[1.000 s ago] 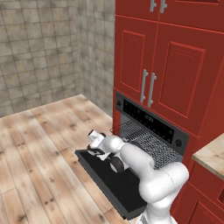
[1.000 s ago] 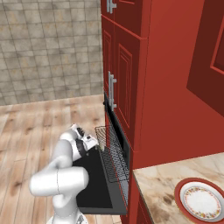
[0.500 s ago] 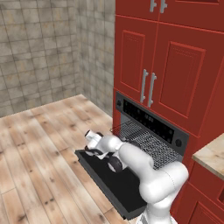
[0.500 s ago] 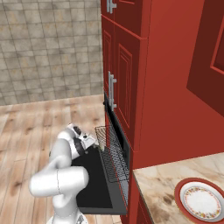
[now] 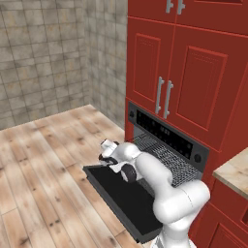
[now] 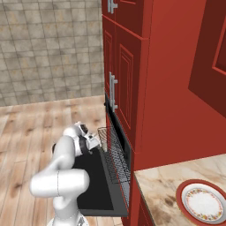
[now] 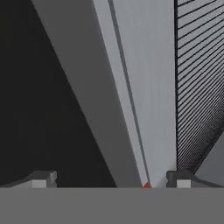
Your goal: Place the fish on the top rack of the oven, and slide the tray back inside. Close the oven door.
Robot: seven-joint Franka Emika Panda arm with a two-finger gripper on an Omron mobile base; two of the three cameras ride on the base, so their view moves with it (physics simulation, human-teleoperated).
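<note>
Top rack (image 5: 167, 160) pulled out just beyond wide-spread pincer (image 5: 112, 162), over lowered oven door (image 5: 123, 193)

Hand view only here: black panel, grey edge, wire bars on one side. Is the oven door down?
Observer: Yes. The oven door is dropped open, roughly level, in front of the oven.
Operator: Rack in or out?
Observer: Out. The top rack sticks out of the cavity over the door.
Operator: Where's the hand relative to that?
Observer: The gripper is low at the door's left edge, beside the rack. I can't tell whether it touches.
</note>
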